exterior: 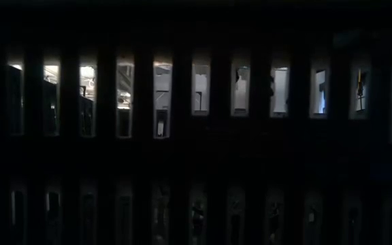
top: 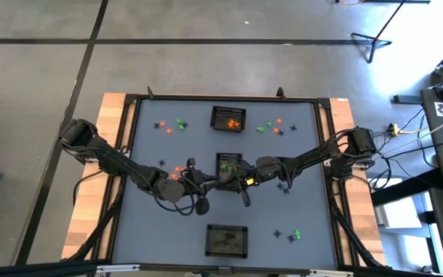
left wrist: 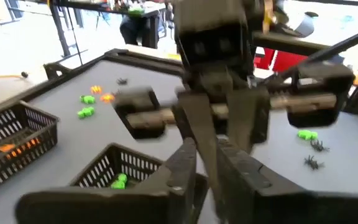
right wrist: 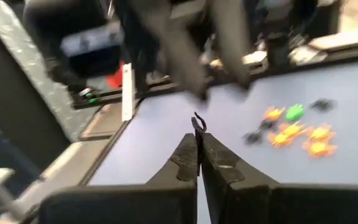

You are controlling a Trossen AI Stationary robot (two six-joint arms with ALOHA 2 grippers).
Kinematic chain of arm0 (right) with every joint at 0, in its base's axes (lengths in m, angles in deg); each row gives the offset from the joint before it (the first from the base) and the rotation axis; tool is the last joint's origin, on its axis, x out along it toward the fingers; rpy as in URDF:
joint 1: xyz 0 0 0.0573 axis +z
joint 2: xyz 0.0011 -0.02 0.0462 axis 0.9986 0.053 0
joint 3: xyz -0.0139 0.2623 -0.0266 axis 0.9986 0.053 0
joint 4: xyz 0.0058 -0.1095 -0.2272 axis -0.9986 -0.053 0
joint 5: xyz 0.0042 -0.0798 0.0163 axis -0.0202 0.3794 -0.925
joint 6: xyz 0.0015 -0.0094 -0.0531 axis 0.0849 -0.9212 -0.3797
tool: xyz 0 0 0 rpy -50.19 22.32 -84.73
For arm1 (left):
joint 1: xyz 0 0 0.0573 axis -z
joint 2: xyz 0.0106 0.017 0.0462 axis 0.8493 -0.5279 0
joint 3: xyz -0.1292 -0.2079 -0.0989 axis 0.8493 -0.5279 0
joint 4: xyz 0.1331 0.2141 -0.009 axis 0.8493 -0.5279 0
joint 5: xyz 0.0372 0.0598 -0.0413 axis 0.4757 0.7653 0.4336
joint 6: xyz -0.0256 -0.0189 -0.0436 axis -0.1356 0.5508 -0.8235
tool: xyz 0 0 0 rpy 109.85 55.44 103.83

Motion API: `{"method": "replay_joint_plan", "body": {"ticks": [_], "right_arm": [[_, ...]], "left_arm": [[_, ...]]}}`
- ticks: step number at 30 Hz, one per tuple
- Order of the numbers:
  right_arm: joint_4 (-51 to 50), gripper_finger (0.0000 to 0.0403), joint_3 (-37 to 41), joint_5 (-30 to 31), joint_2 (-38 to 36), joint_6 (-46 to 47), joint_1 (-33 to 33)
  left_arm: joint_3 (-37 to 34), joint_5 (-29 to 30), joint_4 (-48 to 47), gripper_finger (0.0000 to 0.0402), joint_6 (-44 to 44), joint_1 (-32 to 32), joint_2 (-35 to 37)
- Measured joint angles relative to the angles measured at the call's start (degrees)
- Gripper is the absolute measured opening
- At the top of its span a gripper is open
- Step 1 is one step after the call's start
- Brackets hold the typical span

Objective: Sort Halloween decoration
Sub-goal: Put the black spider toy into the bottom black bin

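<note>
Above the table's middle, just near of the middle mesh basket (top: 229,163), my two grippers meet tip to tip. My right gripper (right wrist: 197,142) (top: 235,181) is shut on a tiny black trinket (right wrist: 197,122). My left gripper (left wrist: 207,155) (top: 215,185) faces it, open, its fingers (right wrist: 232,59) standing apart just beyond the trinket without touching it. Loose orange, green and black trinkets lie on the grey mat: one cluster (right wrist: 297,134) near the left arm, and others at the far left (top: 175,123), far right (top: 271,127) and near right (top: 291,233). My right gripper pinches the tiny black trinket between its two fingers, right at their free ends. One end of the trinket (right wrist: 197,118) sticks out past the tips. The fingers come nearly level from the table's right, and the trinket is held clear above the mat.
Three black mesh baskets stand in a row down the middle: the far one (top: 228,119) holds orange pieces, the middle one green (left wrist: 120,180), the near one (top: 227,240) dark pieces. A raised black frame (top: 129,154) edges the mat. The low view is dark behind mesh.
</note>
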Motion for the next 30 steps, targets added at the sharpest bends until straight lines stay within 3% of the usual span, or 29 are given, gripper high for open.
{"method": "replay_joint_plan", "body": {"ticks": [4, 8, 14, 23, 30], "right_arm": [[-2.4, 0.0003, 0.0, -5.0, 0.0, 3.7, 0.8], [-3.0, 0.0003, 0.0, -5.5, 0.0, 4.0, 4.8], [-4.1, 0.0002, -1.6, -5.6, 0.0, -1.5, 11.3], [-21.1, 0.0007, -7.1, 4.3, 0.0, -4.9, 19.5], [-20.4, 0.0015, -7.1, 3.4, 0.0, -7.6, 20.6]], "left_arm": [[0.0, 2.1, 0.1, 0.0094, 2.5, 0.3, 2.2], [0.0, 4.6, 0.2, 0.0106, 2.7, 0.7, 3.8], [0.0, 2.4, -0.4, 0.0108, 1.8, 1.1, 3.3], [0.0, 2.9, -0.9, 0.0108, 0.7, 2.5, 1.9], [0.0, 2.9, -0.8, 0.0108, 0.8, 2.4, 1.9]]}}
